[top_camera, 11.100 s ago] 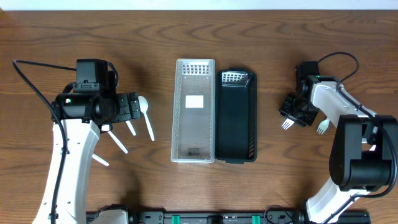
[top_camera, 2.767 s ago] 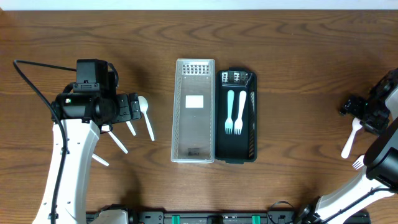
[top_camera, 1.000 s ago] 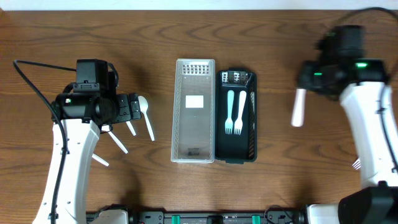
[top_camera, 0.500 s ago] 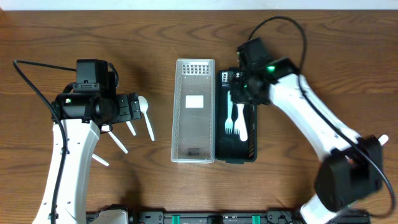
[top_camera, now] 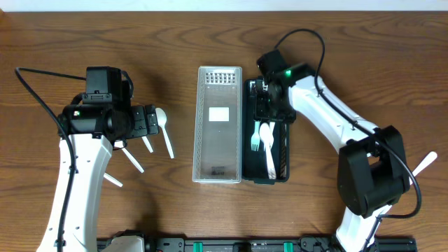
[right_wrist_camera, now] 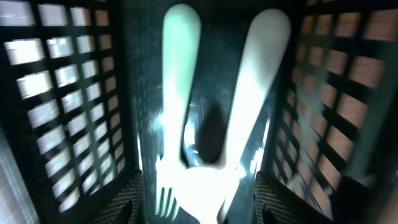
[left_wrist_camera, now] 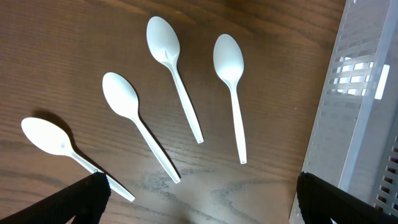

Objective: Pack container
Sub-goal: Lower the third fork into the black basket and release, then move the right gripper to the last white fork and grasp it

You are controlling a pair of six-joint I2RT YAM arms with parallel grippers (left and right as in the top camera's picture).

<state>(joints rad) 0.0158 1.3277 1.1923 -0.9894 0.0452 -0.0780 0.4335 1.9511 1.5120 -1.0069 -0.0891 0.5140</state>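
Note:
A black slotted tray [top_camera: 283, 143] lies beside a clear container [top_camera: 219, 126] mid-table. My right gripper [top_camera: 269, 110] hovers low over the tray's far half, open. Pale forks [top_camera: 255, 138] lie lengthwise inside, and a white spoon [top_camera: 270, 159] lies nearer the front. In the right wrist view two fork handles [right_wrist_camera: 180, 68] point away, and a bright white spoon [right_wrist_camera: 205, 180] lies between my spread fingers [right_wrist_camera: 202, 202], untouched by them. My left gripper [top_camera: 145, 120] is open and empty above several white spoons [top_camera: 166, 133], which also show in the left wrist view [left_wrist_camera: 174, 81].
The clear container's wall [left_wrist_camera: 367, 93] shows at the right of the left wrist view. A white utensil [top_camera: 424, 164] lies at the table's far right edge. The right arm's cable arcs over the back of the table.
My right arm carried a white spoon from the right side to the black tray. The spoon now lies lower in the tray, and the fingers are apart. The left arm has not moved.

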